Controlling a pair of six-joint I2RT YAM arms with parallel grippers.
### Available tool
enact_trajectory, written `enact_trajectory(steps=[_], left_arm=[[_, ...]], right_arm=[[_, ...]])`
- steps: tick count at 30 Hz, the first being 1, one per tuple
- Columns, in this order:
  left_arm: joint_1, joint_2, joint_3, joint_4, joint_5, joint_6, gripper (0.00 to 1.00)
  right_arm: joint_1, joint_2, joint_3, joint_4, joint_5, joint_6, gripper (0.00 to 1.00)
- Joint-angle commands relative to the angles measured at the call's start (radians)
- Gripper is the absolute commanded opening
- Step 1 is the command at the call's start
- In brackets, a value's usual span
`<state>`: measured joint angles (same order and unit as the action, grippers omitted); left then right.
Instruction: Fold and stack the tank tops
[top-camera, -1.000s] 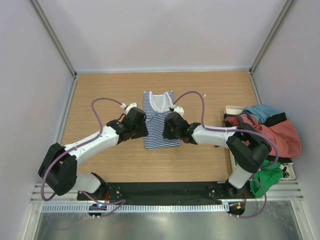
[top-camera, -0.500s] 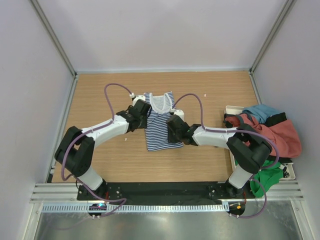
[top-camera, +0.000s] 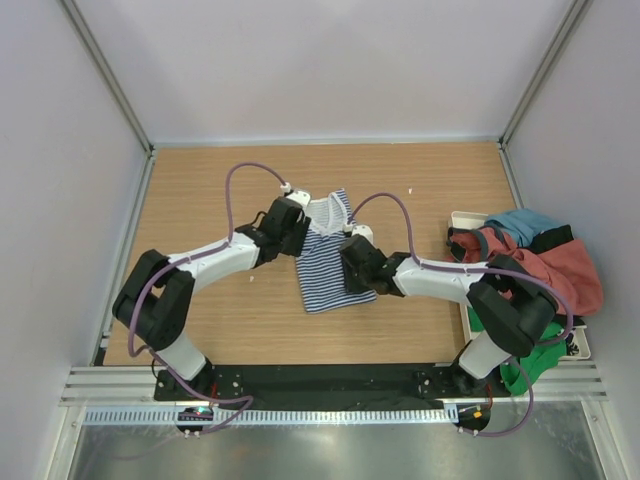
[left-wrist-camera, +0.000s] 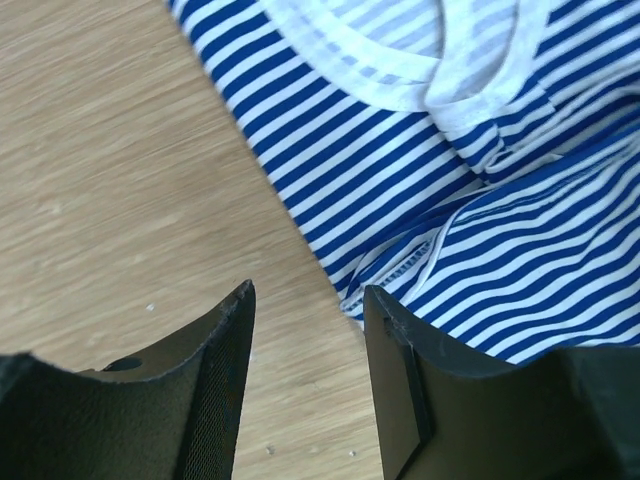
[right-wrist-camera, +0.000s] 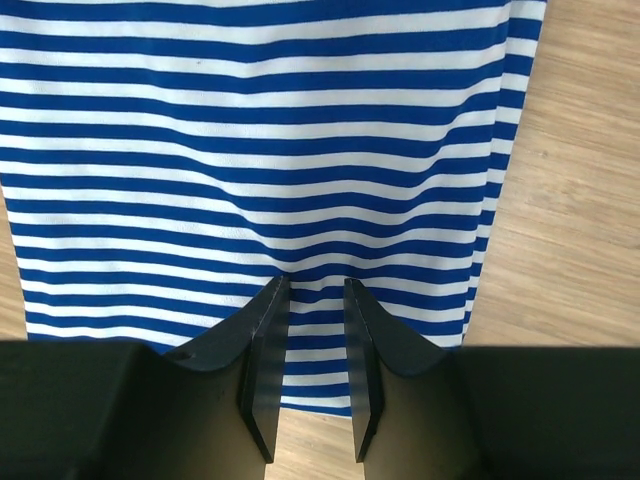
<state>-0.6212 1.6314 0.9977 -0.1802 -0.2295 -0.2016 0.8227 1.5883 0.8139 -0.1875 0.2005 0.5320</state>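
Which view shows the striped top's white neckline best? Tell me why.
Left wrist: the white neckline fills the frame's top, close and sharp. The top view shows it small and distant. Right wrist shows only the striped top's body.

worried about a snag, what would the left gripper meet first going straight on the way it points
Probably the side edge of the navy-and-white striped tank top, just ahead of the left gripper; its height is unclear.

Rust-red tank top heap (top-camera: 560, 272) crowds table's (top-camera: 200, 190) right edge.

One strap of striped tank top (top-camera: 328, 272) under left pincer (top-camera: 297, 231)
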Motion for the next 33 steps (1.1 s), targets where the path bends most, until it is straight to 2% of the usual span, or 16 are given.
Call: enact_trajectory(steps=[1, 2, 3, 5, 7, 13, 16, 20, 25, 29, 33], left_arm=[[0.005, 0.028, -0.017, 0.120, 0.122, 0.102, 0.49], [0.005, 0.034, -0.021, 0.123, 0.151, 0.114, 0.50], [0.005, 0.045, -0.022, 0.127, 0.180, 0.135, 0.56], [0.005, 0.056, -0.025, 0.128, 0.281, 0.157, 0.56], [0.005, 0.068, -0.025, 0.127, 0.315, 0.163, 0.58], [0.005, 0.029, -0.083, 0.176, 0.265, 0.159, 0.57], [0.005, 0.048, -0.084, 0.171, 0.251, 0.182, 0.54], [0.005, 0.100, -0.036, 0.127, 0.239, 0.179, 0.41], [0.005, 0.096, -0.027, 0.120, 0.171, 0.162, 0.32], [0.006, 0.090, -0.012, 0.114, 0.119, 0.149, 0.18], [0.006, 0.119, 0.030, 0.084, 0.096, 0.168, 0.09]], right_arm=[[0.003, -0.050, -0.016, -0.050, 0.002, -0.035, 0.34], [0.001, -0.066, -0.018, -0.052, -0.001, -0.036, 0.34], [0.000, -0.071, -0.021, -0.059, 0.000, -0.041, 0.34], [-0.005, -0.089, -0.024, -0.063, 0.000, -0.044, 0.34], [-0.008, -0.096, -0.027, -0.066, 0.000, -0.046, 0.34], [-0.017, -0.100, -0.042, -0.055, -0.012, -0.044, 0.34], [-0.019, -0.093, -0.045, -0.046, -0.021, -0.043, 0.34], [-0.019, -0.090, -0.044, -0.044, -0.027, -0.043, 0.34], [-0.019, -0.080, -0.042, -0.044, -0.036, -0.043, 0.33], [-0.019, -0.074, -0.045, -0.047, -0.041, -0.043, 0.32], [-0.019, -0.074, -0.058, -0.040, -0.042, -0.040, 0.32]])
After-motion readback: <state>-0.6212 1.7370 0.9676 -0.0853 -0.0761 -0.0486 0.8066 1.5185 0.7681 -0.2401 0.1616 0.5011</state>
